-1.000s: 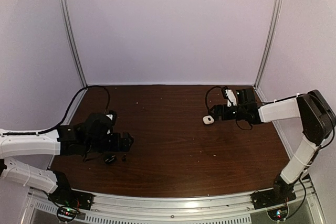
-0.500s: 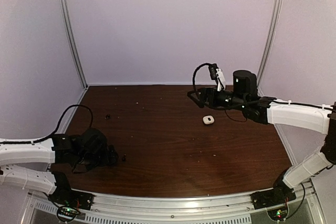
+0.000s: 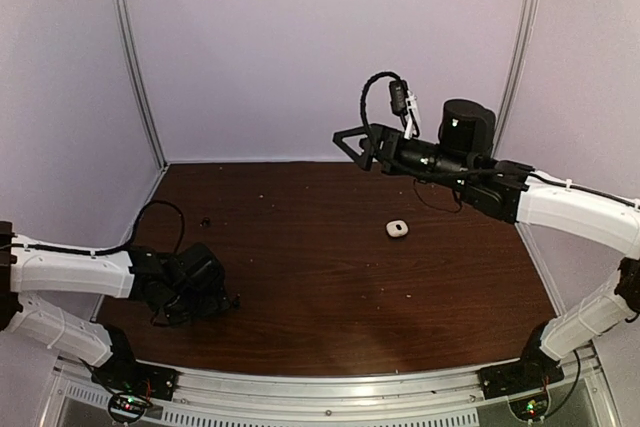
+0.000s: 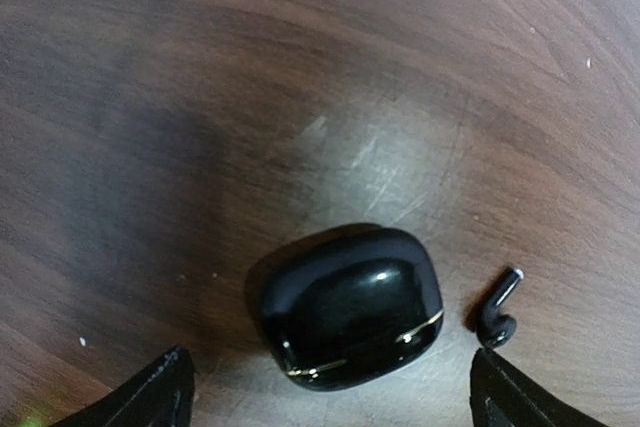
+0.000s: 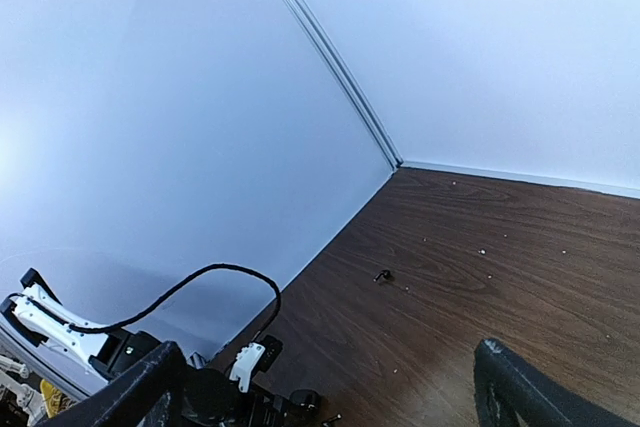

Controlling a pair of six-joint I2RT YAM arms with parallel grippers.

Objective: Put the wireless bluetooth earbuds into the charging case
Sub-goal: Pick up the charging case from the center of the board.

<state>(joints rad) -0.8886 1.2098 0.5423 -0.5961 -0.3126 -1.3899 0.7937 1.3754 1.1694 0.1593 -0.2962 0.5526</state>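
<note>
- Left gripper [image 4: 330, 399]: what is it doing?
- Spread wide and holding nothing, it hangs low over the black charging case [image 4: 350, 307]. In its wrist view one finger [image 4: 160, 397] shows on each side of the case, neither touching it.
- And the right gripper [image 3: 352, 147]?
- Also fully apart and empty. It is lifted high, well away from the case, across the table [image 3: 320, 297] toward the back wall.
- Where is the earbud?
- One black earbud [image 4: 497, 309] lies on the wood just beside the case, on its right in the left wrist view, with a small gap between them. A white pebble-shaped thing [image 3: 397, 230] sits well apart from the case on the right arm's side and is probably another case. A dark speck [image 3: 205, 220] beyond the case, toward the back wall, is too small to name.
- How will the earbud handle?
- My guess is very light, hard and glossy, so it could skid or flick out if pinched off-centre. I'd close across the rounded head, not the thin stem, and squeeze gently.
- Anything in the way?
- The case looks shut, with a thin gold seam round it. The lid likely needs lifting first, and the smooth shell may slide unless the other arm steadies it
</note>
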